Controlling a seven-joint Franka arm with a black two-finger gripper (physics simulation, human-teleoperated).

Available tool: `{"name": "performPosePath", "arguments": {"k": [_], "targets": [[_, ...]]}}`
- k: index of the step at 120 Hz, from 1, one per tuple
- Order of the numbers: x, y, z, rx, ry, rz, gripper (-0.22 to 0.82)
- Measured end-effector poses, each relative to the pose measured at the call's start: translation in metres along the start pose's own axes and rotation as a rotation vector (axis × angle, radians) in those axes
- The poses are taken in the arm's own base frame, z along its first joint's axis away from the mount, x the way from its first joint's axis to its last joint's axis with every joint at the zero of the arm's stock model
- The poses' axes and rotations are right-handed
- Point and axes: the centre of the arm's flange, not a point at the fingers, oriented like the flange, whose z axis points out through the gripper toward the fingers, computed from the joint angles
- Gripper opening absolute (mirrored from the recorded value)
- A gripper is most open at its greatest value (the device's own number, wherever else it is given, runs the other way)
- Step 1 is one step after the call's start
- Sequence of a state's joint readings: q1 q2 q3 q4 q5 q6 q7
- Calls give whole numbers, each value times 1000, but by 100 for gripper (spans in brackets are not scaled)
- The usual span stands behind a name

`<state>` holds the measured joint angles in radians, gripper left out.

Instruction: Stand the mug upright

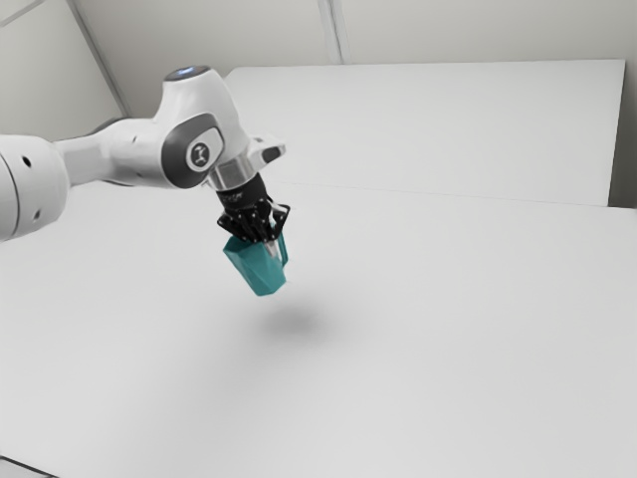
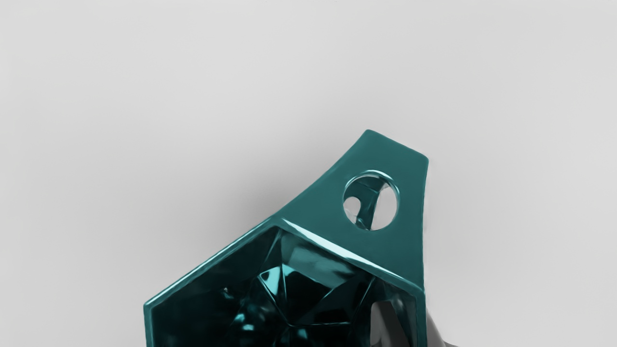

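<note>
Mug (image 1: 257, 269), teal, glossy and six-sided, hangs in the air above the plain white table (image 1: 448, 349), tilted, its open mouth up toward the black two-finger gripper (image 1: 266, 241) and its base slanting toward the exterior view's right. The gripper is closed on one side wall, one finger (image 2: 385, 325) inside the mouth, the other outside. Beside that wall juts the broad teal handle (image 2: 390, 250), pierced by a round hole. A soft grey shadow (image 1: 292, 321) lies on the table below.

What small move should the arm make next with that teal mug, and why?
I'd probably rotate the gripper slightly to level the mug before lowering it: its wall is pinched between the fingers, the body leans, and its shadow falls beneath on the table.
</note>
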<state>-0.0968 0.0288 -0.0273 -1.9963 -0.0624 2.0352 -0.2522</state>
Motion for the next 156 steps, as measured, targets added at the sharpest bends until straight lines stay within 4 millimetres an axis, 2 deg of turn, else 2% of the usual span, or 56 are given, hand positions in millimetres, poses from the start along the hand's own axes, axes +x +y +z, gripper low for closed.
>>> {"name": "performPosePath", "arguments": {"k": [12,30,56,71,95,113,137,156], "targets": [[-3,-11,-3,71,34,30,-18],[-12,-26,17,132,48,55,-18],[-8,-37,40,159,70,72,-18],[-4,-37,56,162,63,77,-18],[-3,-22,79,162,51,110,-18],[-2,-31,91,161,45,94,-18],[-3,-30,91,154,50,96,24],[-5,-29,74,149,77,96,43]]}}
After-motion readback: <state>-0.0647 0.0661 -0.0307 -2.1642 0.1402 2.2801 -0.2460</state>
